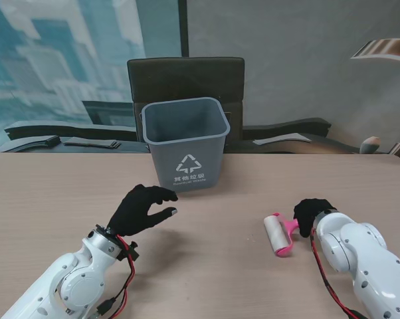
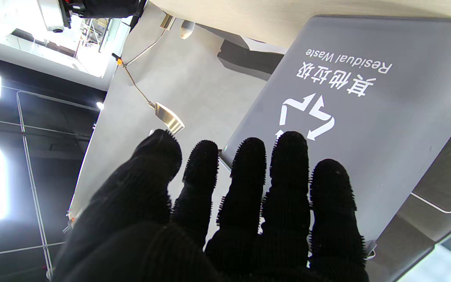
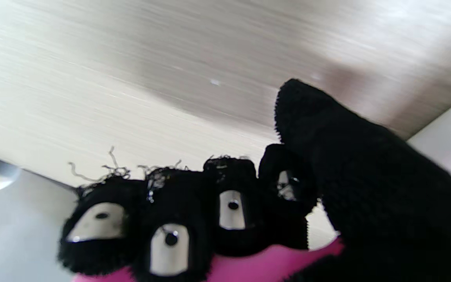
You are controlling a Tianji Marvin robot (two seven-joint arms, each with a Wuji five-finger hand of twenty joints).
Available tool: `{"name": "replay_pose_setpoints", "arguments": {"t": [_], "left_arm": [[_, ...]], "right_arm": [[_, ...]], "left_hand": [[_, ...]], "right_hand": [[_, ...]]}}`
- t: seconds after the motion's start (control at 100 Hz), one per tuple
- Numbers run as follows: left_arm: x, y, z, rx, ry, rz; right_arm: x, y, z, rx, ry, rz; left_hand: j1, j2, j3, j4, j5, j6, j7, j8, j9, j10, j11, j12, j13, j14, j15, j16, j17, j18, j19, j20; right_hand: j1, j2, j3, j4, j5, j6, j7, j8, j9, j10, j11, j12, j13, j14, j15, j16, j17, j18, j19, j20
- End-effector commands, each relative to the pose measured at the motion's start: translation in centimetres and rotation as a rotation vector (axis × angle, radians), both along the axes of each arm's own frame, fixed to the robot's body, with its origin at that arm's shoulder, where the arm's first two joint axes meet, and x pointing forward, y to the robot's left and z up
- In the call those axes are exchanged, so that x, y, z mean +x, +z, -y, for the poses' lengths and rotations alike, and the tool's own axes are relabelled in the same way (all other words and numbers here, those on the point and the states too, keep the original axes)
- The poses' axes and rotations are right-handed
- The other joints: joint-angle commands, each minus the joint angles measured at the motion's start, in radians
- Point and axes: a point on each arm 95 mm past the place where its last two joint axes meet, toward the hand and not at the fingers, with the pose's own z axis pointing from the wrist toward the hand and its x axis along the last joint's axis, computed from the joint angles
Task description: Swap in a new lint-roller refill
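A lint roller (image 1: pixel 275 234) with a white roll and a pink handle (image 1: pixel 291 230) lies on the wooden table (image 1: pixel 226 279) at the right. My right hand (image 1: pixel 311 214), in a black glove, grips the handle's end; in the right wrist view its fingers (image 3: pixel 229 203) curl over the pink handle (image 3: pixel 249 268), and the roll is hidden. My left hand (image 1: pixel 141 209) hovers over the table left of centre, fingers apart and holding nothing. In the left wrist view the spread fingers (image 2: pixel 249 188) point at the bin.
A grey waste bin (image 1: pixel 185 143) marked Residual Waste (image 2: pixel 350 117) stands at the table's far middle, just beyond my left hand. A dark chair (image 1: pixel 185 73) stands behind it. Bare table lies between the two hands.
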Motion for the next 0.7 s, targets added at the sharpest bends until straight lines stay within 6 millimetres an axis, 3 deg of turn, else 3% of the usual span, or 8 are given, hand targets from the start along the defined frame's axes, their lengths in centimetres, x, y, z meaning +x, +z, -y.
{"name": "replay_pose_setpoints", "arguments": {"t": [0.0, 0.17, 0.31, 0.51, 0.69], "left_arm": [[0.0, -0.2, 0.1, 0.009, -0.002, -0.016], [0.1, -0.3, 0.2, 0.01, -0.005, -0.018], [0.1, -0.3, 0.2, 0.01, -0.006, -0.019], [0.1, -0.4, 0.2, 0.011, -0.009, -0.022], [0.2, -0.5, 0.4, 0.008, -0.015, -0.029]], "right_arm": [[-1.0, -1.1, 1.2, -0.04, -0.019, -0.026], [-1.7, -1.1, 3.1, -0.084, -0.082, 0.013], [-1.9, -1.0, 3.4, -0.087, -0.091, 0.03], [-1.7, -0.6, 1.8, -0.07, -0.033, 0.032], [-1.4, -0.3, -0.9, -0.018, 0.038, 0.016]], "left_hand": [[0.029, -0.022, 0.011, 0.016, 0.003, -0.02, 0.017, -0.01, 0.013, -0.023, 0.014, 0.023, 0.014, -0.012, 0.029, 0.011, -0.002, -0.005, 0.03, 0.019], [0.03, -0.023, 0.012, 0.016, 0.003, -0.019, 0.018, -0.009, 0.012, -0.022, 0.013, 0.023, 0.013, -0.011, 0.029, 0.011, -0.002, -0.005, 0.03, 0.019], [0.029, -0.023, 0.011, 0.016, 0.003, -0.019, 0.018, -0.009, 0.014, -0.022, 0.014, 0.023, 0.016, -0.011, 0.03, 0.011, -0.001, -0.005, 0.031, 0.019], [0.03, -0.022, 0.011, 0.017, 0.003, -0.02, 0.018, -0.01, 0.014, -0.022, 0.014, 0.023, 0.015, -0.011, 0.029, 0.011, -0.001, -0.004, 0.031, 0.019], [0.029, -0.021, 0.011, 0.017, 0.002, -0.019, 0.018, -0.01, 0.014, -0.022, 0.014, 0.023, 0.015, -0.011, 0.029, 0.011, -0.001, -0.004, 0.031, 0.019]], "right_hand": [[0.009, 0.008, 0.035, -0.034, 0.013, 0.026, -0.005, 0.017, 0.045, 0.102, 0.042, 0.009, -0.018, -0.364, 0.21, 0.038, 0.077, -0.199, 0.294, 0.029], [0.009, 0.007, 0.035, -0.034, 0.012, 0.027, -0.006, 0.018, 0.045, 0.103, 0.042, 0.009, -0.018, -0.364, 0.211, 0.037, 0.077, -0.197, 0.293, 0.028], [0.009, 0.009, 0.034, -0.035, 0.012, 0.029, -0.007, 0.018, 0.043, 0.107, 0.043, 0.008, -0.018, -0.362, 0.211, 0.035, 0.077, -0.196, 0.293, 0.027], [0.01, 0.008, 0.033, -0.035, 0.013, 0.029, -0.007, 0.019, 0.043, 0.107, 0.043, 0.007, -0.018, -0.358, 0.211, 0.033, 0.076, -0.192, 0.289, 0.025], [0.006, 0.015, 0.03, -0.038, 0.011, 0.03, -0.008, 0.019, 0.04, 0.107, 0.042, 0.007, -0.018, -0.358, 0.21, 0.029, 0.076, -0.188, 0.287, 0.024]]}}
